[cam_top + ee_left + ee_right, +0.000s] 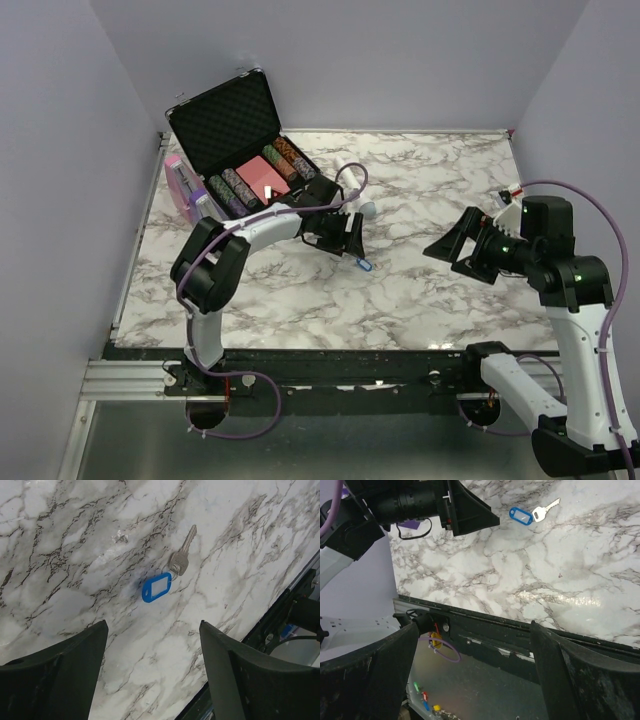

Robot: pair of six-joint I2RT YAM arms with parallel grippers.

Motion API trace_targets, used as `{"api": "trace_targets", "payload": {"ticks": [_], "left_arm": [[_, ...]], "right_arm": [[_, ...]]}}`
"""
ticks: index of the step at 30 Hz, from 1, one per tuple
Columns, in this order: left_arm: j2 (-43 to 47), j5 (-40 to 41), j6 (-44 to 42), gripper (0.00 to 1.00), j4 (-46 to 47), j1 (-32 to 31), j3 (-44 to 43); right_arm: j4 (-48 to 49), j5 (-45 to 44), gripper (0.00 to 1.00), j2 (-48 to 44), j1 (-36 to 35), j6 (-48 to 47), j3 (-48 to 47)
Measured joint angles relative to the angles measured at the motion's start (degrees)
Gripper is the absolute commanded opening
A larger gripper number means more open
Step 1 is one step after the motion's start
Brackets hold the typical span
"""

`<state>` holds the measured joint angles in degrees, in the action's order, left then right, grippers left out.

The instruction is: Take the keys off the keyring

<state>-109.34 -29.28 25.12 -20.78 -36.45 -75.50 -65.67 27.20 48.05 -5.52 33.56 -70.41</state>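
The keyring (156, 587) lay flat on the marbled worktop (430, 300), around the middle and well clear of the open black case (225, 115) at the far left corner. The left tool (152, 627) hung just above and beside it, jaws spread wide with nothing between them; from the wrist view the blue tag sat ahead of the gap rather than inside it. The right tool (455, 250) waited well apart on the right, turned toward the middle, its jaws likewise wide open and empty. The keyring itself was a small blue oval tag with a pale window. A single silver key (183, 555) was joined to it at the head and pointed away from the tag; the link between them was too small to make out clearly. Both pieces looked light and stiff. They lay so flat that fingers would probably skate over them on the glossy stone, and a nudge could send them sliding. The tag seemed the better first hold, pinched across its narrow width. That would leave the key's head free for the other tool to grip and work loose, since the thin metal blade offers little purchase.
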Motion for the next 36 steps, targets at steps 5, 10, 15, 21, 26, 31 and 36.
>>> {"api": "trace_targets", "payload": {"ticks": [5, 10, 15, 21, 26, 31, 36], "left_arm": [[-2.5, -1.4, 2.0, 0.79, 2.4, 0.0, -0.3], [-4.6, -2.6, 3.8, 0.76, 4.1, 0.0, -0.7], [-6.3, -3.9, 5.9, 0.73, 6.3, 0.0, -0.9], [-7.4, -5.3, 7.6, 0.68, 8.0, 0.0, -0.9], [-8.1, -6.0, 8.6, 0.63, 9.0, -0.3, -0.9], [-8.7, -6.5, 9.3, 0.57, 9.8, -0.7, -0.9], [-9.3, -7.0, 10.0, 0.54, 10.4, -0.8, -0.9]], "right_arm": [[-1.6, -0.9, 1.0, 0.0, 0.0, -0.7, -0.5], [-2.3, -1.0, 1.0, 0.0, 0.0, -1.1, -0.5], [-3.2, -1.0, 1.0, 0.3, 0.0, -1.7, -0.5], [-3.8, -1.0, 1.0, 1.0, 0.0, -2.3, -0.6], [-4.2, -1.0, 1.0, 1.6, 0.0, -2.8, -0.6], [-4.3, -1.0, 1.0, 1.9, 0.0, -3.4, -0.6], [-4.4, -1.0, 1.0, 1.9, 0.0, -3.7, -0.8]]}}
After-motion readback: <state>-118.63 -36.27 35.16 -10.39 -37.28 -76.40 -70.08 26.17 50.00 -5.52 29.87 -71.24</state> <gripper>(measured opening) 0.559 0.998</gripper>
